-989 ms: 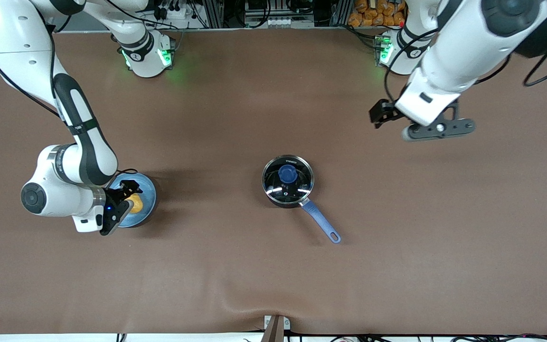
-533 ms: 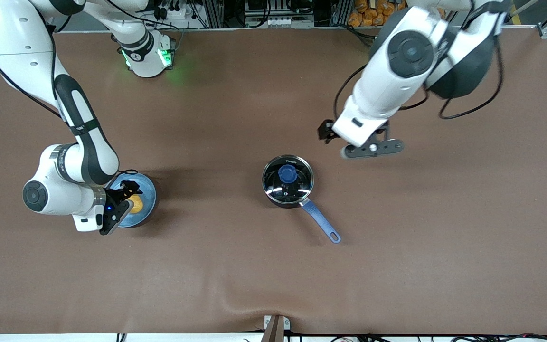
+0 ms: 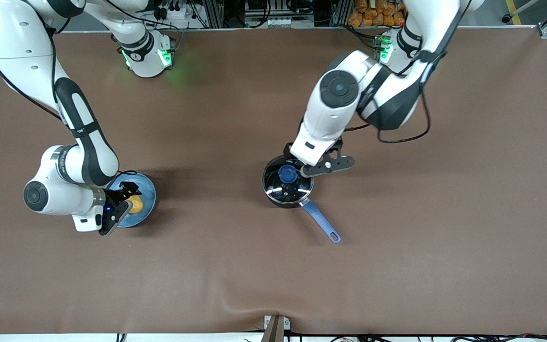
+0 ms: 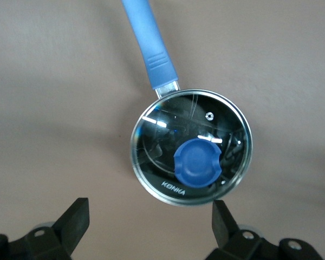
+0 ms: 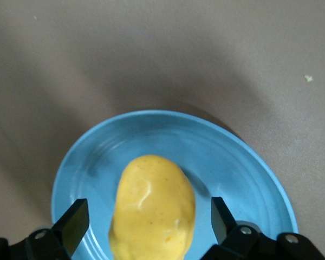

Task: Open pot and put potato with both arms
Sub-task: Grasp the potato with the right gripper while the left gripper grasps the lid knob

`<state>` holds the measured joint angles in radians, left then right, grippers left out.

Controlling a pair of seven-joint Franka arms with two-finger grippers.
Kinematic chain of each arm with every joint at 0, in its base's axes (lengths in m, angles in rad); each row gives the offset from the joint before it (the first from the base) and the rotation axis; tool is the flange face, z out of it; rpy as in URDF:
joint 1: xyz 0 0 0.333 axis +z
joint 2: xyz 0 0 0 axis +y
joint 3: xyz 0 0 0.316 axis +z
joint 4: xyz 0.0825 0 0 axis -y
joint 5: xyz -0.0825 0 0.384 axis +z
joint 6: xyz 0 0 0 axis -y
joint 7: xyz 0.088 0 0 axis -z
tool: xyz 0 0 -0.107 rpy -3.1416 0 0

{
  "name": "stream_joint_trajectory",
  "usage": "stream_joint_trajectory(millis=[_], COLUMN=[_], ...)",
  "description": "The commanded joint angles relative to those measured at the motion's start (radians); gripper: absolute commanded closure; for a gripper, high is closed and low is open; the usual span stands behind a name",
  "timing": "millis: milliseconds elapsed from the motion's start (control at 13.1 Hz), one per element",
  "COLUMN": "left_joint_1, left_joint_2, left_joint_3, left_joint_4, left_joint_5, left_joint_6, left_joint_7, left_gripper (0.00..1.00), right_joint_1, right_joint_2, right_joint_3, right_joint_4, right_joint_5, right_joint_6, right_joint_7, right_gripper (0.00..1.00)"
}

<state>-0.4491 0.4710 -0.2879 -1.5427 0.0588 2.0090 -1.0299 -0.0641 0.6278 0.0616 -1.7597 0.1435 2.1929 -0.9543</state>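
Note:
The black pot [image 3: 287, 184] stands mid-table with its glass lid on, blue knob [image 3: 288, 174] on top and blue handle [image 3: 321, 223] pointing toward the front camera. My left gripper [image 3: 296, 161] hovers over the pot's rim on the robots' side. In the left wrist view it [image 4: 149, 225] is open and empty, with the lid [image 4: 192, 146] and knob [image 4: 197, 163] just ahead of its fingertips. The yellow potato [image 3: 136, 204] lies on a light-blue plate [image 3: 148, 189]. My right gripper [image 3: 127, 197] is low over it. In the right wrist view it [image 5: 146, 222] is open, its fingers either side of the potato [image 5: 154, 208].
The brown table [image 3: 235, 275] spreads wide around the pot and the plate [image 5: 233, 162]. The two green-lit arm bases [image 3: 147, 57] stand along the edge farthest from the front camera. A small metal bracket [image 3: 276, 327] sits at the table's nearest edge.
My left arm has swung from its own end of the table down to the pot's rim. My right gripper has stayed over the potato, barely moving.

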Motion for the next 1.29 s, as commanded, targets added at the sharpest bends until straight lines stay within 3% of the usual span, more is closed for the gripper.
stream_joint_trajectory(millis=[0,152,380,609,913,1217], left_joint_1=[-0.029,-0.052,-0.086,-0.105,-0.106,-0.102], left_joint_2=[0.069,0.112,0.181,0.202,0.229,0.227], left_joint_3=[0.007,0.009,0.013,0.018,0.021,0.023], left_joint_4=[0.030,0.035,0.097,0.112,0.110,0.102], left_joint_5=[0.038,0.117,0.141,0.144,0.157,0.159], left_joint_6=[0.057,0.096,0.109,0.152,0.185,0.183], left_joint_7=[-0.172,-0.237,-0.265,-0.272,-0.320,-0.369], left_gripper=[0.00,0.00,0.00,0.00,0.00,0.00], right_joint_1=[-0.019,-0.017,-0.014,-0.005,0.036,0.069], right_joint_2=[0.009,0.009,0.007,-0.010,-0.045,-0.091], right_joint_3=[0.007,0.006,0.007,0.011,0.020,0.142], right_joint_4=[-0.017,-0.017,-0.009,0.000,0.060,0.048], right_joint_5=[0.010,0.010,0.010,0.017,0.022,0.024], right_joint_6=[0.050,0.048,0.044,0.024,-0.078,-0.091], right_joint_7=[-0.063,-0.072,-0.073,-0.050,0.079,0.432], right_gripper=[0.00,0.43,0.85,0.97,0.98,0.97])
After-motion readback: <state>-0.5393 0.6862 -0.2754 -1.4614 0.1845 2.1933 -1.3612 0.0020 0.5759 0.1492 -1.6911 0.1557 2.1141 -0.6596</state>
